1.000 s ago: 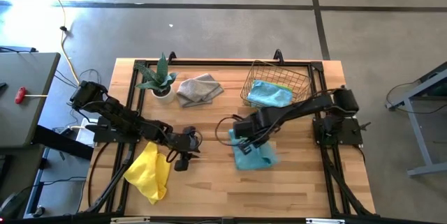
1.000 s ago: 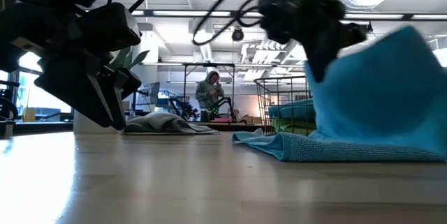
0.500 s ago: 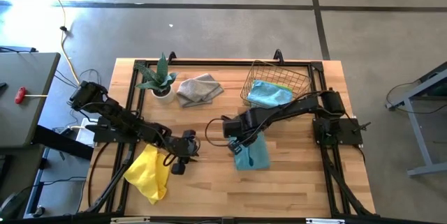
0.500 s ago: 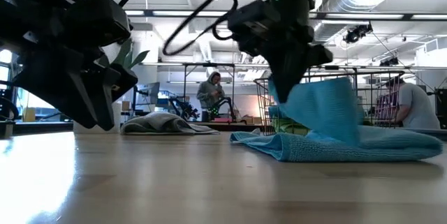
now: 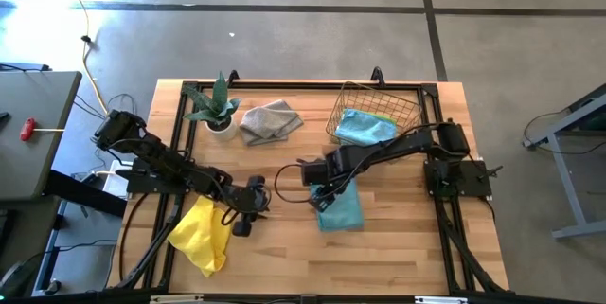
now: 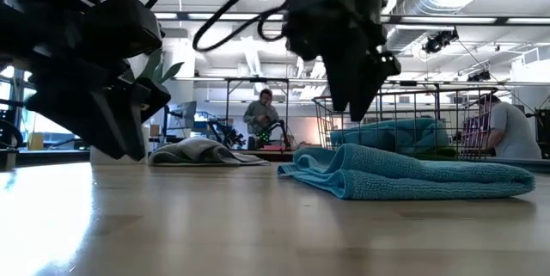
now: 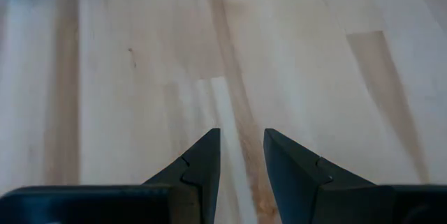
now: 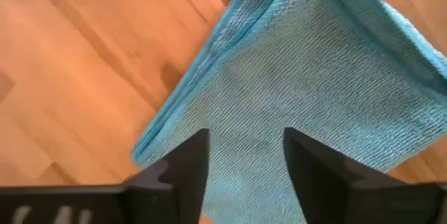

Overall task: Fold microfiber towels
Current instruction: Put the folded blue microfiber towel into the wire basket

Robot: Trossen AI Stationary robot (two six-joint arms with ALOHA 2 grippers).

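Light blue towel [image 5: 343,207] lies doubled under the right tool [image 5: 320,193], parted and empty.

bare desk [image 5: 284,247] runs open along the 6 o'clock edge and between the yellow towel [image 5: 202,231] and the folded blue towel [image 5: 341,207]. at 12 o'clock the plant [image 5: 214,107], grey towel [image 5: 268,120] and wire basket [image 5: 373,115] crowd the far edge, with narrow gaps between them.
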